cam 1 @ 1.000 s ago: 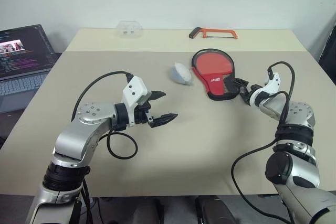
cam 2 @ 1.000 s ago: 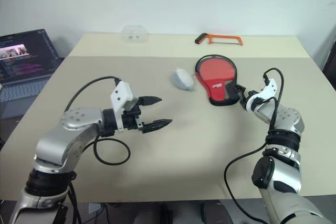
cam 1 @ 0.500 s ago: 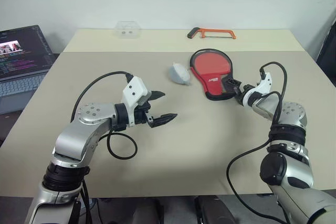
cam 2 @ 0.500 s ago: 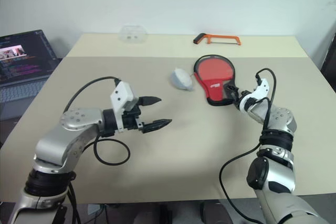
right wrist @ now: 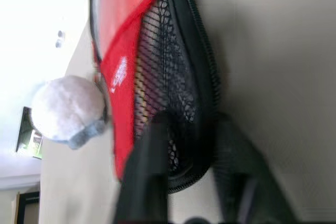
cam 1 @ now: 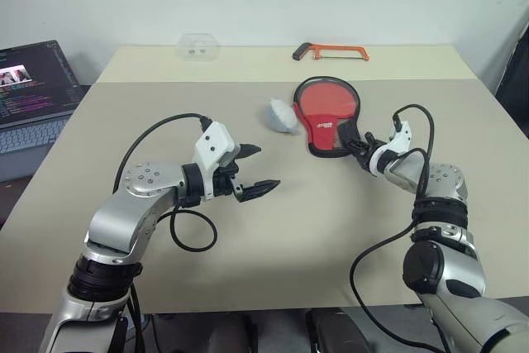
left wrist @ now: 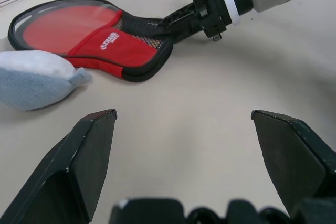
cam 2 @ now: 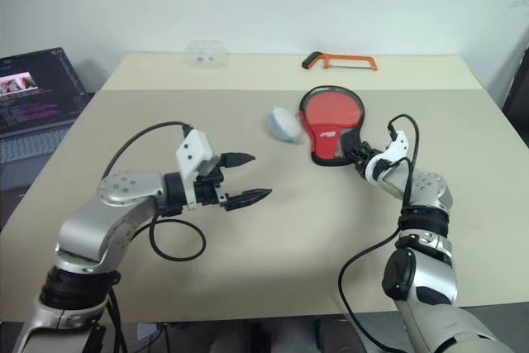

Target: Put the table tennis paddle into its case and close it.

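Case (cam 1: 327, 116) lies flat on the table (cam 1: 331, 229), red logo face up, at about one o'clock from centre. Right gripper (cam 1: 356, 145) sits at the case's narrow mesh end, fingers clamped on its edge. Left gripper (cam 1: 256, 168) hovers near centre, fingers wide apart, empty. Grey-blue and white plush toy lies just beside the case at its nine o'clock.

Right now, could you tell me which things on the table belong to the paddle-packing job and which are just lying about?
Part of the job:
- case, red with black mesh at its narrow end
- right gripper, shut on the case's narrow end
- left gripper, open, holding nothing

Lying about:
- grey-blue and white plush toy beside the case
- orange hacksaw
- clear plastic container
- laptop
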